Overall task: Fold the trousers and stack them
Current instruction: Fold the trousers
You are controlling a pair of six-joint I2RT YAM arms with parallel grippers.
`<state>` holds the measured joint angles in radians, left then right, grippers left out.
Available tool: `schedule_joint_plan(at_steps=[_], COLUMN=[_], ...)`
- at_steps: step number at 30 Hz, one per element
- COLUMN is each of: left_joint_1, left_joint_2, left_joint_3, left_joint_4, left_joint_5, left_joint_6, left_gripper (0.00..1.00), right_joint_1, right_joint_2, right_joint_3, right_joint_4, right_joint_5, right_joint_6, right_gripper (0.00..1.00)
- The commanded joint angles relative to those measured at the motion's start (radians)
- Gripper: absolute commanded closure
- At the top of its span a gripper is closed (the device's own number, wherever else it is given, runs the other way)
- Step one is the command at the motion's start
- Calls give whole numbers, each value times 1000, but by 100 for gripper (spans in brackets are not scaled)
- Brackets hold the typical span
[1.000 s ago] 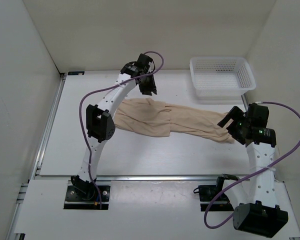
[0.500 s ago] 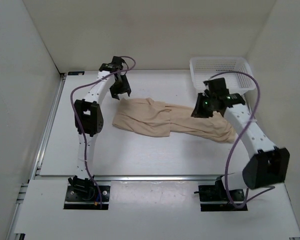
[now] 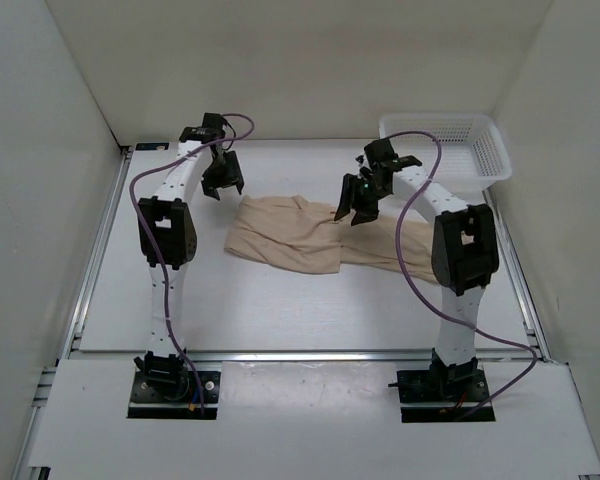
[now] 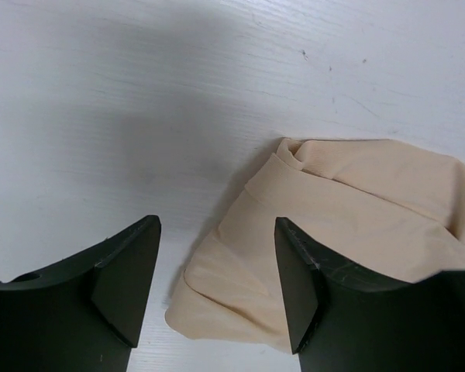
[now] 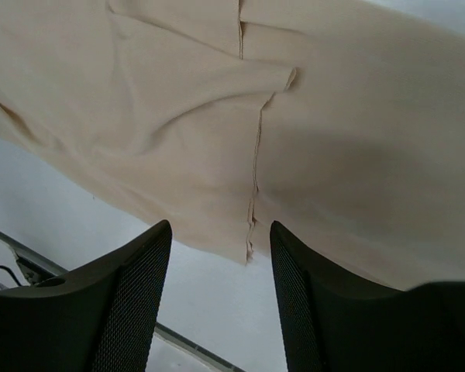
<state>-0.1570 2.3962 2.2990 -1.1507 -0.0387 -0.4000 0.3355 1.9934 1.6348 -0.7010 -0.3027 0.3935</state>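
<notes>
- The trousers (image 3: 300,238) lie spread out and wrinkly on the table (image 3: 280,310). They are not folded yet. They reach from beside the left gripper to under the right one and well past it.
- The left gripper (image 4: 217,271) hangs just above the table. Its jaws are partly apart and it holds nothing. A corner of the trousers lies under its right finger, and bare table lies under its left one.
- The right gripper (image 5: 221,256) hangs over the middle of the trousers, right above a seam. Its jaws are partly apart too, and it holds nothing.
- The left gripper could miss. So little cloth is under it that it may close on the bare table.
- The right gripper could pinch only the top layer, because the cloth is thin and soft. Then the trousers would pull open and not fold.
- If one gripper pulls and the other has no hold, the cloth could twist or bunch up.
- The purple cable (image 3: 405,240) hangs low behind the right gripper, over the cloth. It might drag on the trousers.
- The white basket (image 3: 445,150) sits off to the outer side of the right gripper. A wide swing of that arm could bump it.
</notes>
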Motion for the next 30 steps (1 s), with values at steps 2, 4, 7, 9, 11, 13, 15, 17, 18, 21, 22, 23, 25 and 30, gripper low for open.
schedule_joint_plan(at_steps=[2,4,7,9,11,13,15,17,18,21,22,23,25,30], left_joint_1=[4,4,4,4,4,4,4,4,4,4,4,4,4,4], left_joint_2=[-9,0,11,20,31,43,53,54,63,63,63,63,63,72], left_joint_3=[-6,-18,-18,-18,-7,2,13,13,13,13,13,22,22,31], left_joint_4=[37,46,46,46,55,55,65,65,65,65,74,74,74,74], left_joint_5=[105,129,129,147,160,172,181,181,192,203,203,203,203,203], left_joint_6=[67,76,76,85,86,86,86,86,86,86,86,86,86,76], left_gripper=[28,30,30,30,34,39,51,59,66,72,73,75,80,89], right_joint_1=[0,0,0,0,0,0,0,0,0,0,0,0,0,0], right_joint_2=[74,116,166,201,222,240,271,280,280,289,289,300,300,329], right_joint_3=[111,150,193,217,246,264,283,292,292,292,292,292,292,310], right_joint_4=[11,11,11,11,1,1,-9,-18,-18,-18,-18,-18,-18,-28], right_joint_5=[-61,-61,-61,-61,-61,-61,-61,-50,-50,-23,-23,-12,-12,-3], right_joint_6=[27,36,47,47,56,56,56,56,56,56,56,56,56,56], right_gripper=[41,41,42,44,45,47,47,47,47,47,48,49,51,55])
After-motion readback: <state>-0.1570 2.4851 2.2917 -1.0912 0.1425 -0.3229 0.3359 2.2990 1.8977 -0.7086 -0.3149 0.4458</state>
